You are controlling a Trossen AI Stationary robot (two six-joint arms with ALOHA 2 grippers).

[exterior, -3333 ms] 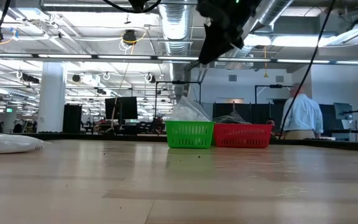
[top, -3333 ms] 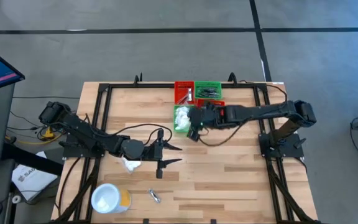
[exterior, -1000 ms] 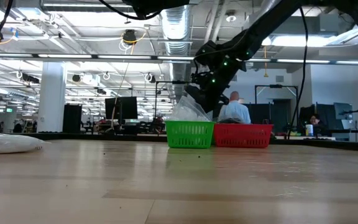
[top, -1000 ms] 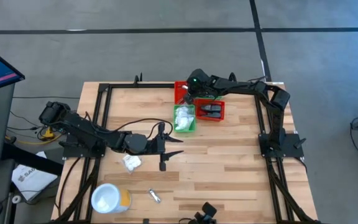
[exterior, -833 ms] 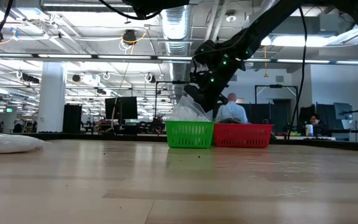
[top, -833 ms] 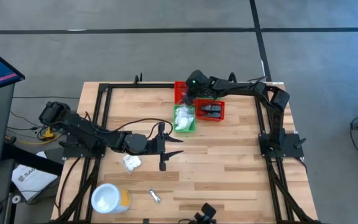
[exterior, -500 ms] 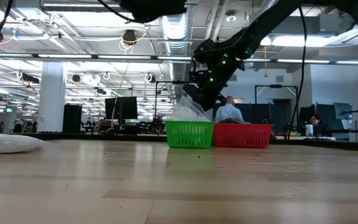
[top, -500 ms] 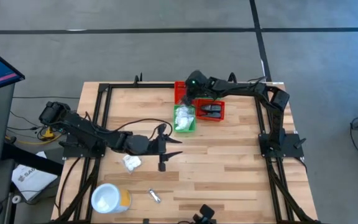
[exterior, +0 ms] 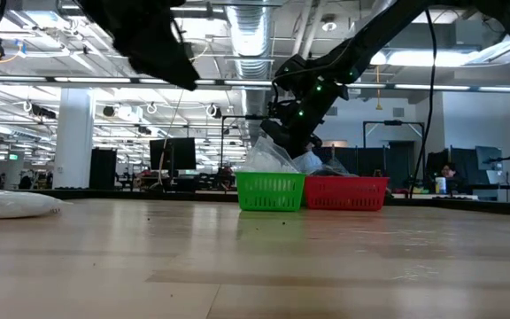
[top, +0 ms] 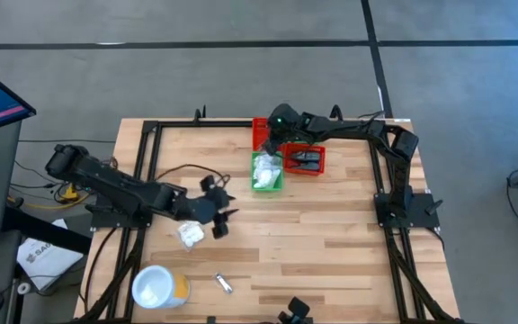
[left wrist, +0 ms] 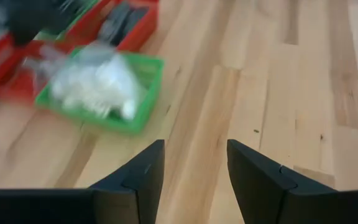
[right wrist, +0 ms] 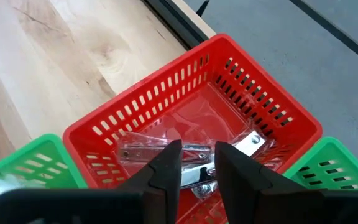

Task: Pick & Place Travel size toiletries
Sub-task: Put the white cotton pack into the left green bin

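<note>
most toiletries sit sorted in the bins; the right gripper, fingers slightly parted, hovers empty over a red bin holding silver sachets. the left gripper, spread and empty, hangs near a white packet left on the table; another small item also seems left.

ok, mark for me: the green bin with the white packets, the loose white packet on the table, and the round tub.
green bin (top: 266, 186): high view, near rim.
white packet (top: 190, 234): high view, middle of the wrapper.
round tub (top: 154, 288): high view, white top face.
</note>
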